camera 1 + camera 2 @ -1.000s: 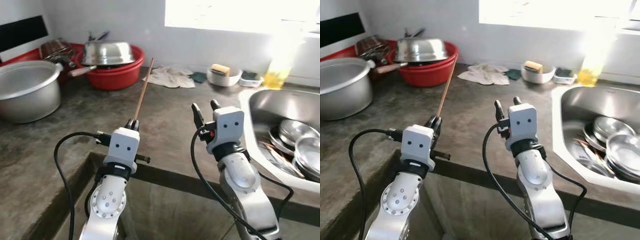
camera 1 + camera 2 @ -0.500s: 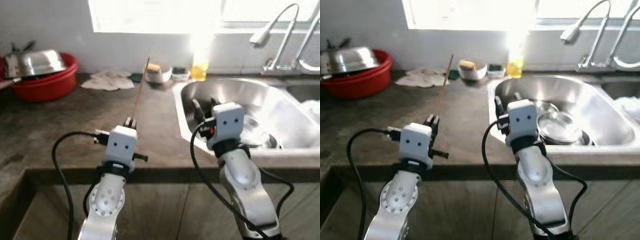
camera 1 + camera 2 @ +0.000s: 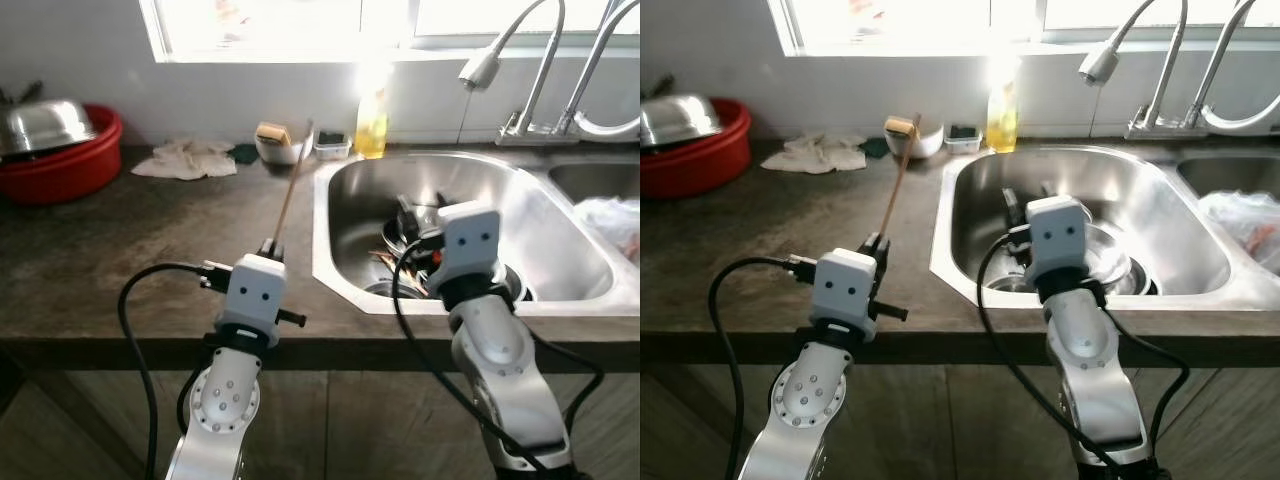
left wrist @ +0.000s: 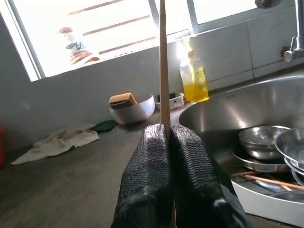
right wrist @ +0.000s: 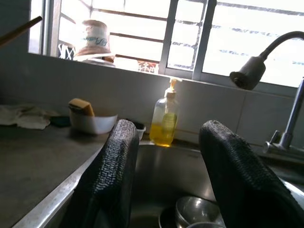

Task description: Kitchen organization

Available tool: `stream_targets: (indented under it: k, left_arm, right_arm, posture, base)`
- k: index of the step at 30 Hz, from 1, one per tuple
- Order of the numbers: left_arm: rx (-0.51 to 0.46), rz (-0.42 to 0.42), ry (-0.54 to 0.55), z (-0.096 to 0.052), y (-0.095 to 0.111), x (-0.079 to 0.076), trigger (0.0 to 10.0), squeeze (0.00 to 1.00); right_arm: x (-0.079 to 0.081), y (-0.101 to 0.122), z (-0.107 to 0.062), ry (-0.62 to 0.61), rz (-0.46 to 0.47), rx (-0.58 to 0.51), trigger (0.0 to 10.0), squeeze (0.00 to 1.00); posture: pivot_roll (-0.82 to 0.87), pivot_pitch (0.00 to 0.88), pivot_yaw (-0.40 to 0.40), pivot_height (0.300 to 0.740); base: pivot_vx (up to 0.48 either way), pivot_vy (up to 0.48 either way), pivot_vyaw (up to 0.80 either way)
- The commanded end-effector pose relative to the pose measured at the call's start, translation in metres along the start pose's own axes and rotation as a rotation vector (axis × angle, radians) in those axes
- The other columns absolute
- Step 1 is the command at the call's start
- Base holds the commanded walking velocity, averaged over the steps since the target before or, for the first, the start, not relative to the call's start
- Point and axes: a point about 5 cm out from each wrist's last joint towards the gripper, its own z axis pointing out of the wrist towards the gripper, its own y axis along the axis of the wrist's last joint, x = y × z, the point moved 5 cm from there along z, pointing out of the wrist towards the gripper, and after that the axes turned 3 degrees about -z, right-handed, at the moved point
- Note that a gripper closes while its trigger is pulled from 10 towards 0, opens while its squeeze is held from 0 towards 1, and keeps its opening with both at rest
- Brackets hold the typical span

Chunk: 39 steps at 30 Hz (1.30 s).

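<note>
My left gripper is shut on a thin wooden chopstick that points up and away over the dark stone counter. In the left wrist view the chopstick rises straight from between the closed fingers. My right gripper is open and empty, held over the near part of the steel sink. Steel plates and bowls lie stacked in the sink basin, with more wooden sticks lying among them.
A yellow soap bottle, a white bowl holding a sponge and a small tray stand behind the sink under the window. A cloth and a red basin with a steel lid are at the left. Faucets rise at the right.
The view has swung to the right along the counter: the sink is now in front and the big pot and red basin have slid off to the left. Both grippers keep their states.
</note>
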Motion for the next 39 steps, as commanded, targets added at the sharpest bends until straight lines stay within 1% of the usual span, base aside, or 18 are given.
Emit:
stream_targets:
  k: [1, 7, 14, 17, 19, 21, 24, 25, 28, 30, 31, 32, 33, 34, 35, 39]
  left_arm:
    - [0.019, 0.013, 0.012, 0.000, -0.005, 0.004, 10.0, 0.00]
    - [0.020, 0.009, 0.012, 0.001, -0.005, 0.004, 10.0, 0.00]
    - [0.021, 0.006, 0.010, 0.003, -0.006, 0.004, 10.0, 0.00]
    - [0.025, -0.001, 0.032, 0.004, -0.006, 0.007, 10.0, 0.00]
    - [0.030, -0.022, 0.044, 0.005, -0.007, 0.008, 10.0, 0.00]
    - [0.033, -0.021, 0.048, 0.005, -0.008, 0.009, 10.0, 0.00]
    - [0.069, -0.064, 0.048, 0.009, -0.014, 0.010, 10.0, 0.00]
    - [0.069, -0.064, 0.048, 0.009, -0.014, 0.010, 10.0, 0.00]
    - [0.083, -0.063, 0.014, 0.015, -0.017, 0.008, 10.0, 0.00]
    - [0.125, -0.075, -0.019, 0.024, -0.026, 0.005, 10.0, 0.00]
    - [0.132, -0.078, -0.027, 0.025, -0.027, 0.005, 10.0, 0.00]
    - [0.136, -0.077, -0.029, 0.029, -0.028, 0.006, 10.0, 0.00]
    - [0.136, -0.077, -0.029, 0.029, -0.028, 0.006, 10.0, 0.00]
    - [0.155, -0.034, -0.063, 0.039, -0.034, 0.005, 10.0, 0.00]
    - [0.165, -0.011, -0.084, 0.045, -0.037, 0.005, 10.0, 0.00]
    - [0.212, -0.037, -0.134, 0.066, -0.046, 0.006, 10.0, 0.00]
  right_arm:
    - [0.005, 0.007, 0.002, 0.017, 0.011, -0.024, 10.0, 0.00]
    - [0.005, 0.008, 0.002, 0.017, 0.012, -0.026, 10.0, 0.00]
    - [0.005, 0.009, 0.002, 0.017, 0.013, -0.030, 10.0, 0.00]
    - [0.005, 0.010, 0.002, 0.018, 0.014, -0.031, 10.0, 0.00]
    - [0.006, 0.010, 0.002, 0.019, 0.014, -0.033, 10.0, 0.00]
    - [0.005, 0.011, 0.002, 0.020, 0.014, -0.033, 10.0, 0.00]
    - [0.006, 0.012, 0.002, 0.022, 0.016, -0.036, 10.0, 0.00]
    - [0.006, 0.012, 0.002, 0.022, 0.016, -0.036, 10.0, 0.00]
    - [0.006, 0.013, 0.002, 0.023, 0.016, -0.038, 10.0, 0.00]
    - [0.007, 0.014, 0.003, 0.025, 0.017, -0.041, 10.0, 0.00]
    - [0.007, 0.014, 0.003, 0.025, 0.017, -0.042, 10.0, 0.00]
    - [0.007, 0.015, 0.003, 0.024, 0.018, -0.042, 10.0, 0.00]
    - [0.007, 0.015, 0.003, 0.024, 0.018, -0.042, 10.0, 0.00]
    - [0.007, 0.016, 0.003, 0.025, 0.020, -0.045, 10.0, 0.00]
    - [0.007, 0.016, 0.004, 0.025, 0.020, -0.046, 10.0, 0.00]
    - [0.007, 0.019, 0.003, 0.022, 0.024, -0.048, 10.0, 0.00]
  posture:
    - [0.08, 0.040, -0.007, 0.740]
    - [0.08, 0.037, -0.008, 0.740]
    - [0.07, 0.035, -0.005, 0.740]
    - [0.07, 0.033, -0.004, 0.740]
    - [0.07, 0.032, -0.005, 0.740]
    - [0.07, 0.032, -0.005, 0.740]
    - [0.08, 0.035, -0.001, 0.740]
    - [0.08, 0.035, -0.001, 0.740]
    - [0.07, 0.036, 0.002, 0.740]
    - [0.07, 0.038, 0.000, 0.740]
    - [0.07, 0.039, 0.004, 0.740]
    - [0.07, 0.040, 0.004, 0.740]
    - [0.07, 0.040, 0.004, 0.740]
    - [0.08, 0.048, 0.009, 0.740]
    - [0.08, 0.051, 0.011, 0.740]
    - [0.07, 0.070, 0.025, 0.740]
  base:
    - [0.000, -0.446, 0.00]
    - [0.000, -0.433, 0.00]
    - [0.332, -0.341, 0.00]
    - [0.370, -0.301, 0.00]
    - [0.000, 0.000, 0.00]
    - [0.000, 0.000, 0.00]
    - [0.000, 0.000, 0.00]
    - [0.000, 0.000, 0.00]
    - [0.000, 0.000, 0.00]
    - [0.000, 0.000, 0.00]
    - [0.000, 0.000, 0.00]
    - [0.000, 0.000, 0.00]
    - [0.000, 0.000, 0.00]
    - [0.000, 0.000, 0.00]
    - [0.000, 0.000, 0.00]
    - [0.000, 0.000, 0.00]
